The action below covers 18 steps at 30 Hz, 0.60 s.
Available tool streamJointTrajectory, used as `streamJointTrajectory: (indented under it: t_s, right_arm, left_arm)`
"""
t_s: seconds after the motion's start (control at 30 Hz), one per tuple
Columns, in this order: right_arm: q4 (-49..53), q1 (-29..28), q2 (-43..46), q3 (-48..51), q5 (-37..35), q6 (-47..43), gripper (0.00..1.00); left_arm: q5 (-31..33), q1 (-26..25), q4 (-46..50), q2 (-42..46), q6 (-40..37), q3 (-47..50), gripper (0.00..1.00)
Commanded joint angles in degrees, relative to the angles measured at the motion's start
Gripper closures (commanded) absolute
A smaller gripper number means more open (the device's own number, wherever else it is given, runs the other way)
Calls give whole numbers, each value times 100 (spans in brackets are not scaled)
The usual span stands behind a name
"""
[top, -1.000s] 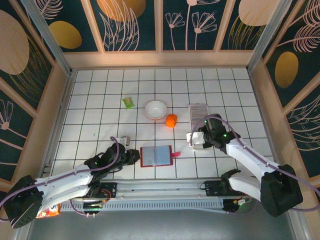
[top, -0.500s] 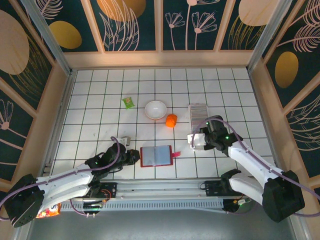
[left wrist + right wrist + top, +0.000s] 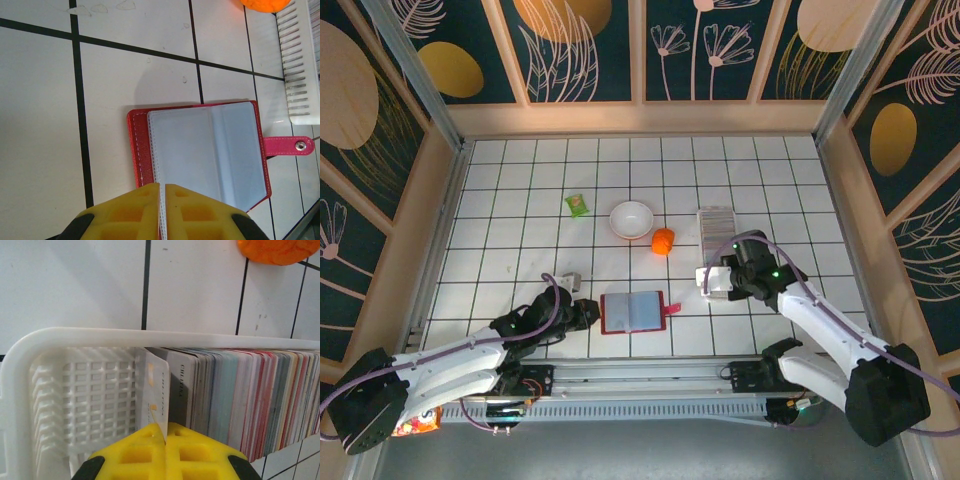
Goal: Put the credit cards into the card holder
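Cards (image 3: 240, 390) stand in the tray (image 3: 14, 390); holder (image 3: 200, 145) lies open at mid-table.
Right wrist view: right gripper (image 3: 165, 432) pinches the row's end card (image 3: 156, 385). Left wrist view: left gripper (image 3: 161, 200) is slightly open over the holder's edge.

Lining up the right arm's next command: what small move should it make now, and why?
Probably lift the right gripper straight up to draw out the end card. Its jaws are shut on that card, which stands tilted in the white tray, leaning off the other credit cards. The left gripper hovers slightly open over the open card holder.
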<state>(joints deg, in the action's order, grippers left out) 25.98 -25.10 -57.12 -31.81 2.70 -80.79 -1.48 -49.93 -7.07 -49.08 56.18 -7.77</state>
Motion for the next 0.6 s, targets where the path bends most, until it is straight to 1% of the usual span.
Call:
streamJointTrajectory:
  t_s: [0.0,0.33,0.43,0.57]
  right_arm:
    - [34,6,140,-397,-9,169,100]
    - [561,-13,341,-629,209,492,100]
    - [487,-12,360,-532,256,592,100]
    - [102,-41,317,-231,161,626,99]
  left_arm:
    - [-49,-34,-84,-5,39,-10,89]
    - [-87,-34,-160,-73,55,9,89]
    - [-129,-33,-203,-143,57,-5,90]
    - [-144,-34,-242,-165,68,3,90]
